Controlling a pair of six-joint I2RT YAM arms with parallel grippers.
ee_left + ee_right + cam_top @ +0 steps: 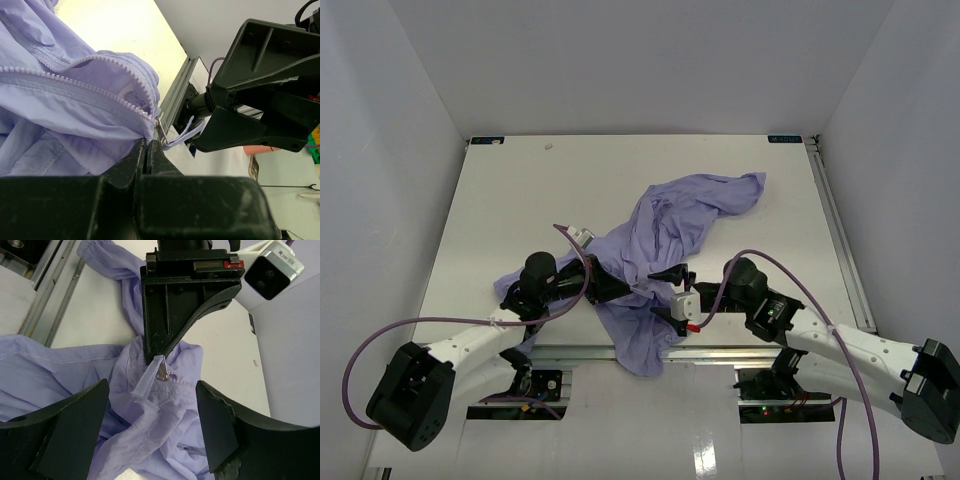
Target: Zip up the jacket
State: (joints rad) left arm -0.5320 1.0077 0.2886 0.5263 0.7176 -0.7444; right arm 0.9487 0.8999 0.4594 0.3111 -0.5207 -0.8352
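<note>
Jacket lay crumpled in the middle of the table, its near hem pinched in the clenched left gripper at the zipper's foot. Just right, the slider faced the right gripper, fingers spread. That gripper would do best closing squarely on it, hem held taut.

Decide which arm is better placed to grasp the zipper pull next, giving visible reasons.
Probably right. The right gripper is open and faces the zipper pull; the left gripper is shut on the jacket beside it, so occupied.
</note>
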